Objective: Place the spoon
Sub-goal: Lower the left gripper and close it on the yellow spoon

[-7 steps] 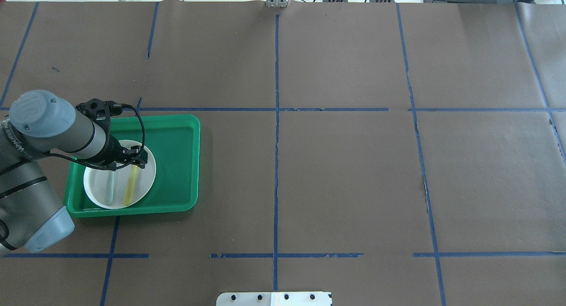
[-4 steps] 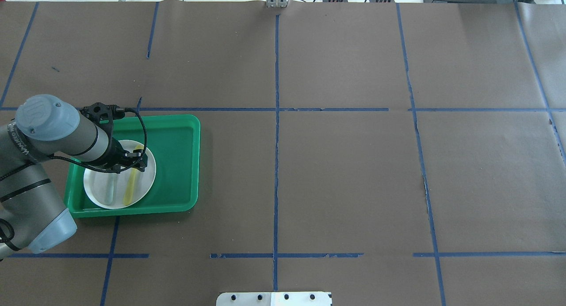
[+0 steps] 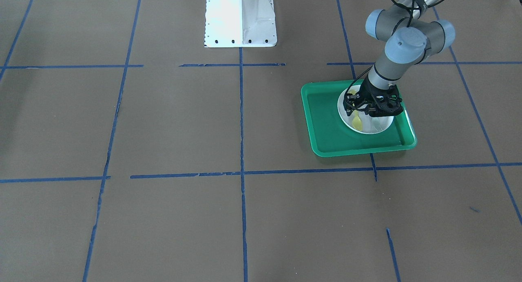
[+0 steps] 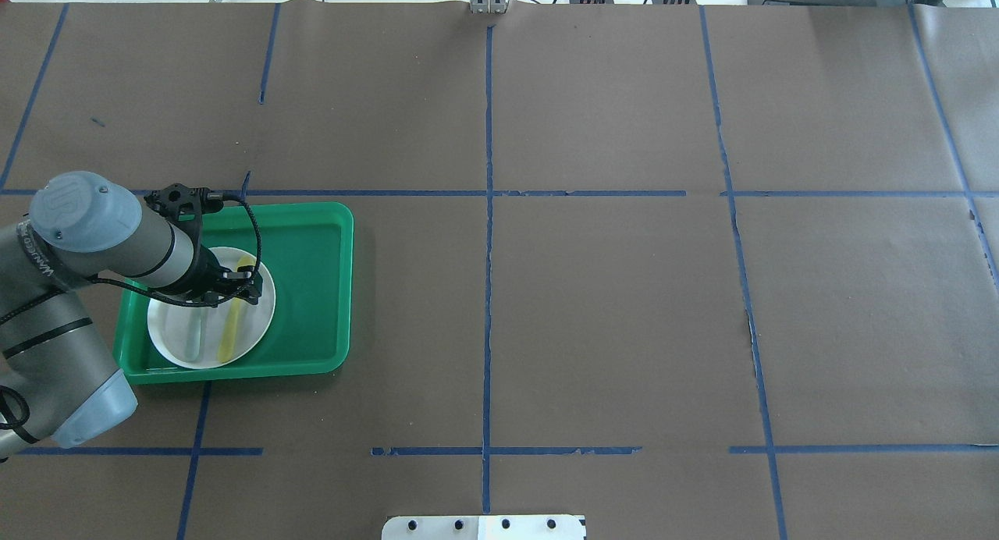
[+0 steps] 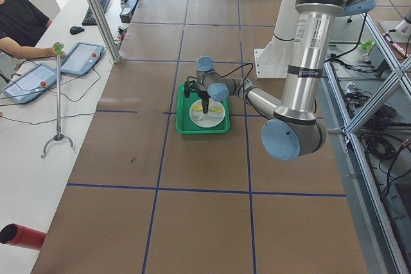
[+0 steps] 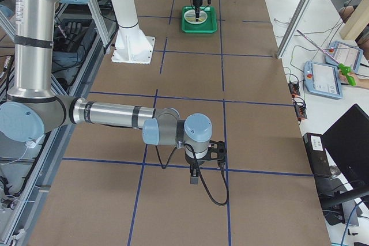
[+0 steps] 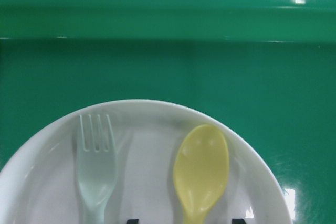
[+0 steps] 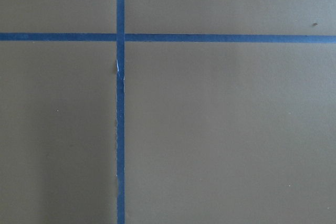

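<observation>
The yellow spoon (image 4: 231,331) lies flat on the white plate (image 4: 173,345) inside the green tray (image 4: 312,290). It also shows in the front view (image 3: 357,121). In the left wrist view its oval bowl (image 7: 202,171) points toward the tray's far wall. My left gripper (image 4: 234,285) hangs low over the plate, open. Its two dark fingertips (image 7: 132,221) stand on either side of the spoon's handle, which passes out of that view between them. My right gripper (image 6: 196,172) shows only in the right side view, over bare table. I cannot tell if it is open or shut.
A pale grey-green fork (image 7: 96,174) lies on the plate beside the spoon, parallel to it. The tray's raised rim (image 7: 168,9) runs just beyond the plate. Blue tape lines (image 4: 488,290) mark the brown table cover. The white robot base (image 3: 239,19) stands at the near edge.
My left arm has come down a little toward the plate, and the spoon's bowl now shows beyond the gripper. The spoon and fork have not moved.
</observation>
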Action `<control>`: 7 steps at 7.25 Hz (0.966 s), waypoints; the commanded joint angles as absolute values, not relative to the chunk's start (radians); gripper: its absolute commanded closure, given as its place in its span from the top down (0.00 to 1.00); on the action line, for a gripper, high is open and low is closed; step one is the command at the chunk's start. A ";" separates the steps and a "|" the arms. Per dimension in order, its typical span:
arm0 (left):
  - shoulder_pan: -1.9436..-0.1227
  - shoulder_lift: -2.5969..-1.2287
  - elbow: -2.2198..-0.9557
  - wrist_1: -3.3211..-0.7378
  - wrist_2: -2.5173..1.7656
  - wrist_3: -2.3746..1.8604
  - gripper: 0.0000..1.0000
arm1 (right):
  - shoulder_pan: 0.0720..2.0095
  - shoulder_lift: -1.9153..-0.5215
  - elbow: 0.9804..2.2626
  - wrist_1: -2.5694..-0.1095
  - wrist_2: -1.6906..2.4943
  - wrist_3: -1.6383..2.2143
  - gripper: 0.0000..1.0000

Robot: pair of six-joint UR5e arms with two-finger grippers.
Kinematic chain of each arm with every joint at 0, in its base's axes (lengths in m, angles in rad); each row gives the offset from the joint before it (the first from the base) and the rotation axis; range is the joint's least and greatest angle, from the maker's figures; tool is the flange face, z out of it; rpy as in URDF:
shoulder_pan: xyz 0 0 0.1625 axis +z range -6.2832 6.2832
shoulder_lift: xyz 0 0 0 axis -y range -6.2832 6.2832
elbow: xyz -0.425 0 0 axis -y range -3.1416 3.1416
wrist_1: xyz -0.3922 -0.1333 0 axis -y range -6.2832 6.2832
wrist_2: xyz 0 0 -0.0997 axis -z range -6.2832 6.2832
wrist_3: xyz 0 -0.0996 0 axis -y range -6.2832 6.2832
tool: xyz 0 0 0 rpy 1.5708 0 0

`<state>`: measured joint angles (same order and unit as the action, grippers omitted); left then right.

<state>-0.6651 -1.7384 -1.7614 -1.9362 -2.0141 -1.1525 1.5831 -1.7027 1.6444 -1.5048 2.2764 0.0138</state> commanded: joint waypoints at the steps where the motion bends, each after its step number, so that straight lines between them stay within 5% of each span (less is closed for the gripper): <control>1: -0.658 -1.738 -1.761 -1.937 -2.014 -1.152 0.61 | 1.583 -1.703 1.644 -1.505 2.276 0.014 1.00; 2: -0.658 -1.738 -1.763 -1.937 -2.014 -1.154 0.57 | 1.583 -1.703 1.644 -1.505 2.276 0.014 1.00; 6: -0.661 -1.727 -1.772 -1.937 -2.014 -1.144 0.03 | 1.583 -1.703 1.644 -1.505 2.276 0.014 1.00; 7: -0.666 -1.724 -1.781 -1.934 -2.014 -1.143 0.00 | 1.583 -1.703 1.644 -1.503 2.276 0.012 1.00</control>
